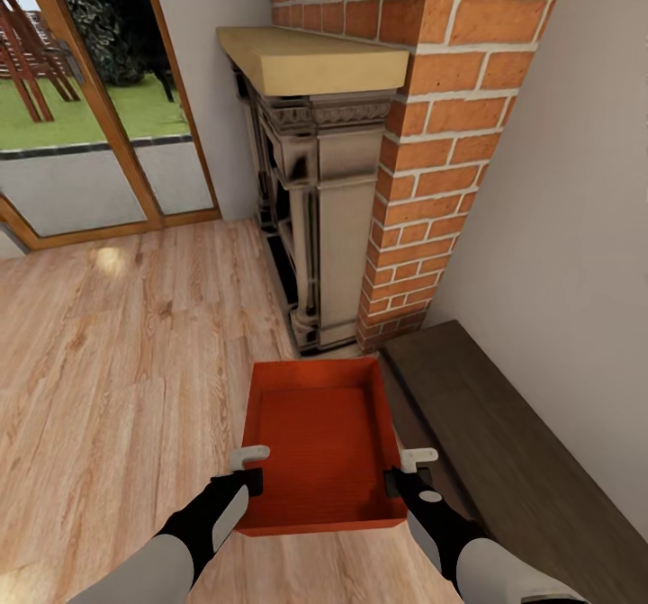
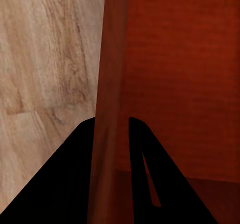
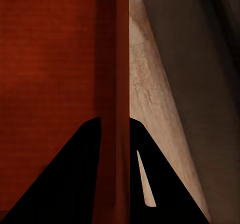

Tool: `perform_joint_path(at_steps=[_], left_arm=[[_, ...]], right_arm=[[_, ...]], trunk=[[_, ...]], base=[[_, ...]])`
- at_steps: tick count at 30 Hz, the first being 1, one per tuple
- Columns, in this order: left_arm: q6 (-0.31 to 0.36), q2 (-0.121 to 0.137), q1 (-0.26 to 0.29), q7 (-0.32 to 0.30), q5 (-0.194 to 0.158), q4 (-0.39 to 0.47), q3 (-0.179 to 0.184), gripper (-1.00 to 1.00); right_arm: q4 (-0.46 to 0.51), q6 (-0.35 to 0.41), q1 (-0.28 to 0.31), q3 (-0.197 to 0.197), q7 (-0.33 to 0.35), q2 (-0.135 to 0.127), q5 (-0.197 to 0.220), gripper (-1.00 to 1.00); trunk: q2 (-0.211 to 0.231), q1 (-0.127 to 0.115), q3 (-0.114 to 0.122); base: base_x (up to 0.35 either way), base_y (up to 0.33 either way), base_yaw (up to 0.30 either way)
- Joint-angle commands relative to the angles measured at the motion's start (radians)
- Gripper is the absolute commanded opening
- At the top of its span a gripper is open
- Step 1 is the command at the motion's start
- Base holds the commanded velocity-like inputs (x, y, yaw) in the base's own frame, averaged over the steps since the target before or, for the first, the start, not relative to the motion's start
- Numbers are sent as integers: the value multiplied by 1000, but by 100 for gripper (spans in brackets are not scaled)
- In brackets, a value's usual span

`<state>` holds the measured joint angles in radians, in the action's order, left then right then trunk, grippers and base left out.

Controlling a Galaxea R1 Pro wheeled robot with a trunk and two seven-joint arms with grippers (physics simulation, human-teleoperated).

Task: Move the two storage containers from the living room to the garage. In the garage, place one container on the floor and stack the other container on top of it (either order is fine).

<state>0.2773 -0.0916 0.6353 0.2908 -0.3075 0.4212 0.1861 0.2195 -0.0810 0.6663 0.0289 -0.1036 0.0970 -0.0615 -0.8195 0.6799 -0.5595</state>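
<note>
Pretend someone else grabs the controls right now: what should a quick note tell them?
Left gripper: shut on the storage container's left wall.
Right gripper: shut on its right wall.
The container is held between both arms over the light wood floor, in front of the brick fireplace and beside the dark low cabinet.
Done: one container gripped.
Left: carry it to the garage, set it down, fetch the second container, stack it.

A light wood plank floor (image 1: pixel 108 352) is seen; a red brick fireplace (image 1: pixel 432 136) is flanked by a dark low cabinet (image 1: pixel 522 442); a glazed door (image 1: pixel 90 118) is lit by daylight.
</note>
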Motion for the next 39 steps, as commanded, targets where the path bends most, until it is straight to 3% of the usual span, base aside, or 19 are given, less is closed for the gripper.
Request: perform_joint_path(at_steps=[1, 39], left_arm=[[-27, 1, 1, 37, 27, 5, -17, -100], [-26, 7, 1, 37, 22, 4, -19, -100]], right_arm=[[-3, -3, -1, -10, -7, 0, -4, -100], [-3, -3, -1, -10, -7, -2, -4, -100]], trunk=[[-1, 0, 1], [-1, 0, 61]], base=[[0, 0, 0], [0, 0, 0]])
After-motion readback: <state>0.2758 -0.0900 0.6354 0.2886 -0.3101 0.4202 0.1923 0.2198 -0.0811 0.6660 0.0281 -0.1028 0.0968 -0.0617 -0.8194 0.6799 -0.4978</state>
